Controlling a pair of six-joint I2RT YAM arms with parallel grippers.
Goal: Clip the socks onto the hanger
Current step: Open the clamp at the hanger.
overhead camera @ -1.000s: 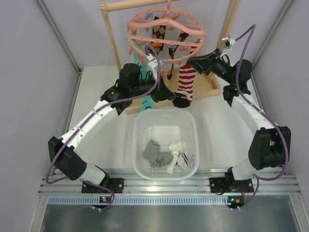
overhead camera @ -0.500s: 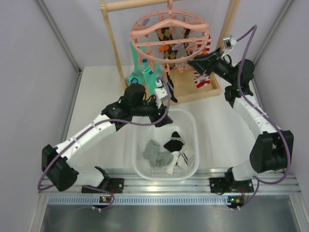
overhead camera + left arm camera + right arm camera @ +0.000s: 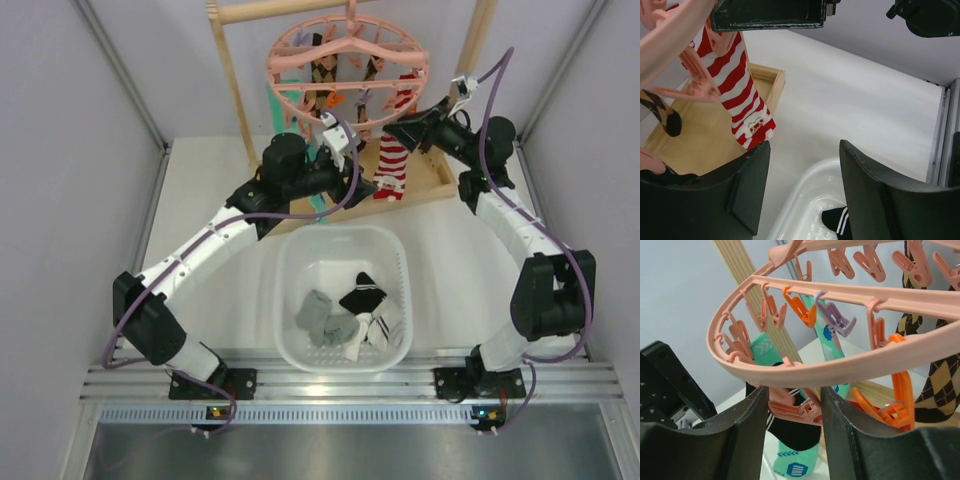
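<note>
The pink hanger [image 3: 290, 45] hangs from the wooden rack, and its ring [image 3: 840, 367] fills the right wrist view. My right gripper [image 3: 393, 128] [image 3: 793, 395] is shut on a pink clip peg [image 3: 800, 410] under the ring. A black sock with white stripes [image 3: 790, 432] hangs just behind that peg; I cannot tell whether the peg holds it. My left gripper [image 3: 347, 177] [image 3: 805, 185] is open and empty, below the hanger's near edge. Another black striped sock [image 3: 362, 293] [image 3: 840, 220] lies in the basket with grey [image 3: 320, 318] and white [image 3: 382, 326] ones.
The white basket [image 3: 285, 300] sits between the arms. A red-and-white striped sock [image 3: 390, 165] [image 3: 735, 95], teal socks [image 3: 285, 125] [image 3: 797, 465] and argyle socks [image 3: 935, 385] hang from the hanger. The rack's posts [image 3: 228, 70] and wooden base [image 3: 432, 180] stand behind.
My left gripper opened and a black striped sock dropped into the basket. The left arm dipped toward the basket, then rose back under the hanger. The hanger swung.
</note>
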